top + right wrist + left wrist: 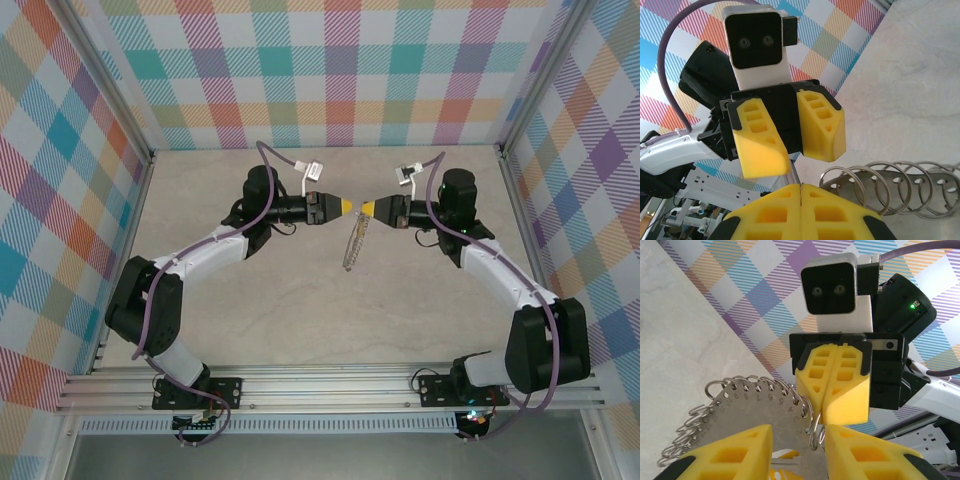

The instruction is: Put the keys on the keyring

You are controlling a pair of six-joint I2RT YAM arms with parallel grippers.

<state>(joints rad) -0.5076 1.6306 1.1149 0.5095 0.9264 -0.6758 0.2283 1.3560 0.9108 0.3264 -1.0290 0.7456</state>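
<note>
My two grippers meet tip to tip above the middle of the table. The right gripper (366, 208) is shut, and the end ring of the keyring (814, 426) is pinched between its yellow pads (840, 390). The keyring is a row of several steel split rings on a flat numbered metal plate (755, 412), which hangs below the right gripper (801, 186). My left gripper (797, 429) faces it with jaws apart, its right fingertip beside the pinched ring. A small silver piece with yellow under it (786, 460), seemingly the key, shows low between the left fingers.
The pale stone-look table top (300, 310) is walled by bright checked panels (330, 70) at the back and sides. An aluminium rail (330, 385) carries both arm bases along the near edge. Purple cables loop over both wrists.
</note>
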